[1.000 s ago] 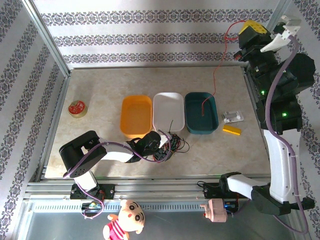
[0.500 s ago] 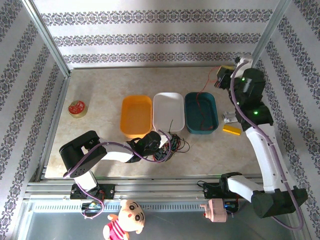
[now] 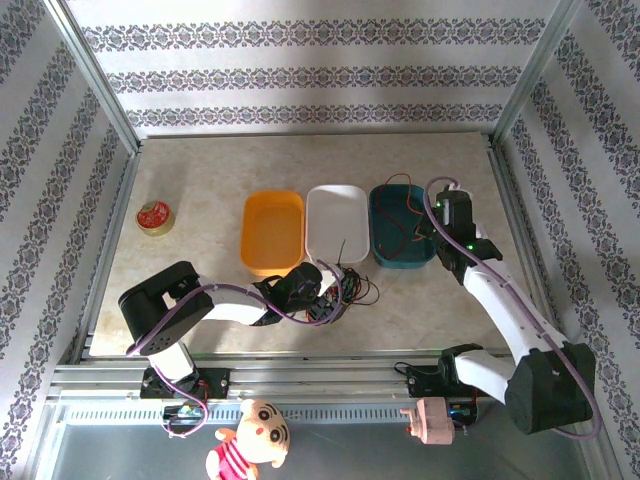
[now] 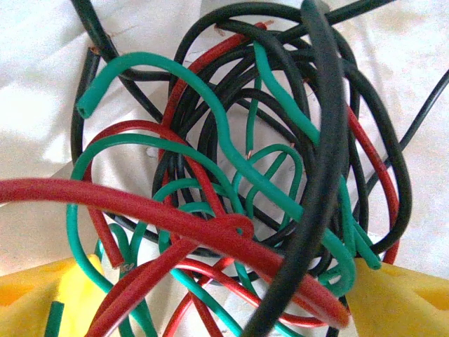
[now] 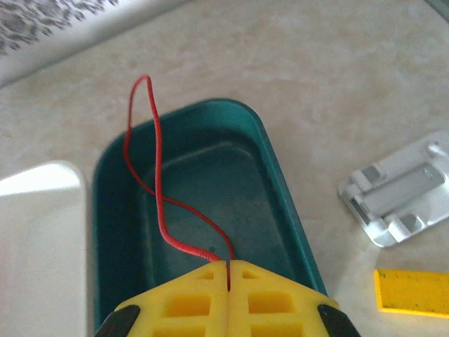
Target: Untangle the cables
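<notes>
Where the tangle lies: a knot of thin red, green and black cables (image 3: 345,287) sits on the pale marble-look worktop (image 3: 200,180), just in front of the white oblong plastic tray (image 3: 337,215).
Left gripper (image 4: 224,298): yellow fingers spread wide apart, one on each side of the knot, with loops crowding between them.
Right gripper (image 5: 228,284): yellow fingers pressed together on a single thin red cable (image 5: 158,203), well above the right side of the teal oblong plastic tray (image 5: 273,161).
Red cable: runs up through the teal tray and arches past its far rim.
Orange oblong plastic tray (image 3: 272,232): just left of the white one.
</notes>
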